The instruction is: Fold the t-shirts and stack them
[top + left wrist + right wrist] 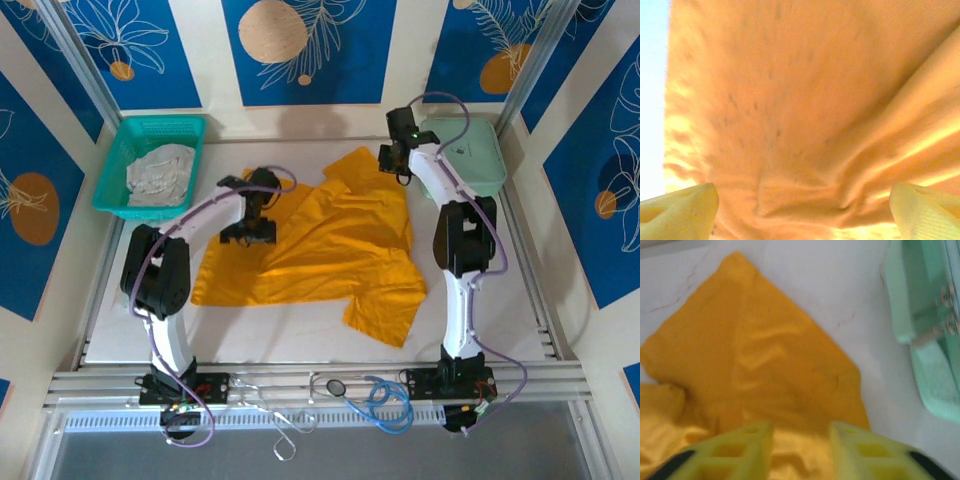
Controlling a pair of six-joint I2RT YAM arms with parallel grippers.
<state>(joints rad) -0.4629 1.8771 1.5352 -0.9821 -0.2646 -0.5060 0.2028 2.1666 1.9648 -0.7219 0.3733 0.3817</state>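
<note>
Mustard-orange t-shirt [320, 250] lies spread and rumpled across the middle of the white table [300, 335], with one sleeve pointing to five o'clock and another corner reaching up to twelve o'clock. Left gripper [248, 230] hangs over the shirt's ten o'clock part. Its wrist camera shows both pale fingers [680, 210] set wide apart at the bottom corners, with creased orange cloth beyond them and nothing clamped. Right gripper [392, 160] sits at the shirt's one o'clock corner. Its yellow-green fingers [745, 450] stand a narrow way apart above the cloth, holding nothing. Pale whitish-grey garment [160, 172] lies crumpled in a teal mesh basket [112, 165] at ten o'clock on the table. Mint-green case [480, 160] rests at two o'clock, just beside the right gripper.
</note>
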